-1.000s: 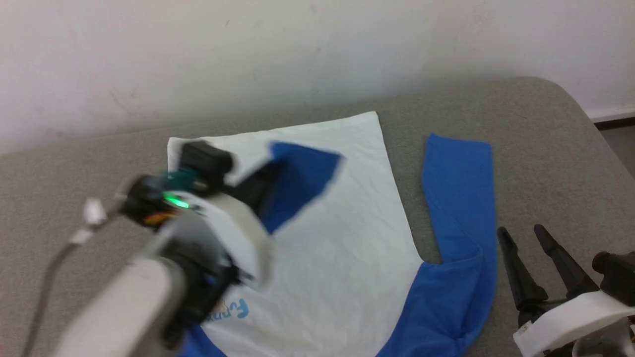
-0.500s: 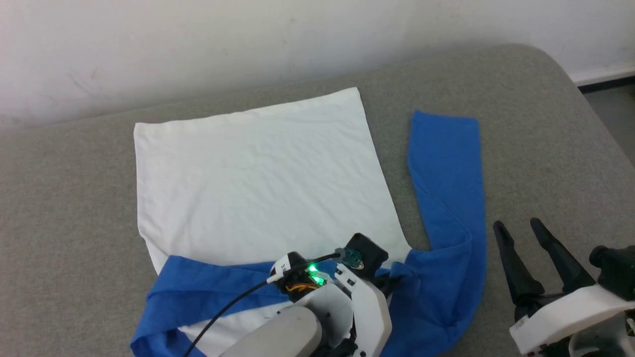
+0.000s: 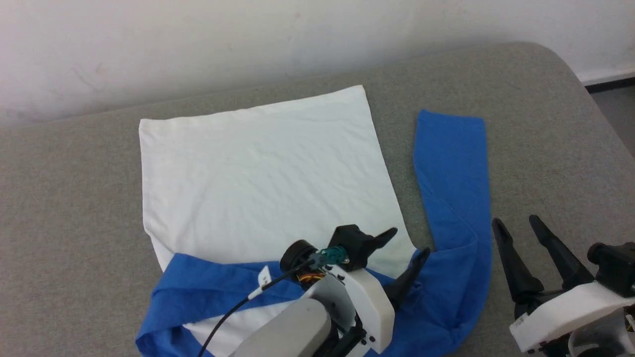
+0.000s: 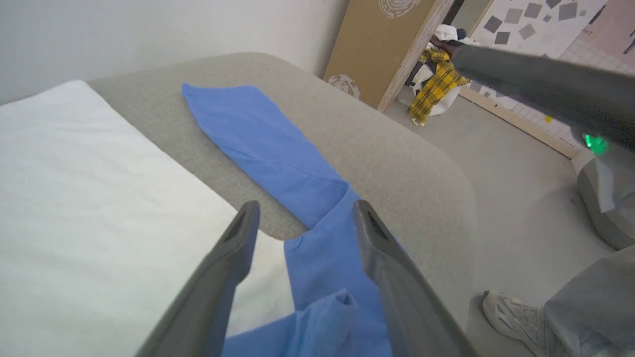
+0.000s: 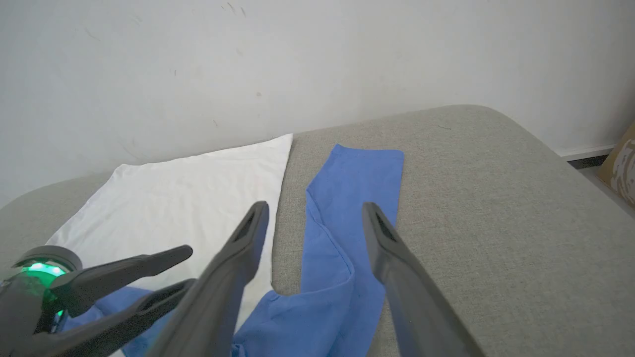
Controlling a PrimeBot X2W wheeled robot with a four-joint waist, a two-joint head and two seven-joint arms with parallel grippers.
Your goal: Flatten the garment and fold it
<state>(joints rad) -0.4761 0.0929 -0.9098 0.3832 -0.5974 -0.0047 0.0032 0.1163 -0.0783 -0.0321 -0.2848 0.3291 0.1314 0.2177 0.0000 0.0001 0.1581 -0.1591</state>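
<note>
Head view: left gripper (image 3: 411, 241) wide, empty over sleeve (image 3: 208, 277) folded across shirt (image 3: 258, 173) at table's (image 3: 545, 124) front edge; should rise straight, not snag cloth.

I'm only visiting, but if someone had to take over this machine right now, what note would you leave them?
Left pincer: open, empty, over the folded sleeve.
Right pincer: open, empty, above the table beside the shirt.
Done: shirt body flat; one sleeve laid across it.
Left: straight sleeve lies out beside the body; fold it in, then fold the body.
</note>
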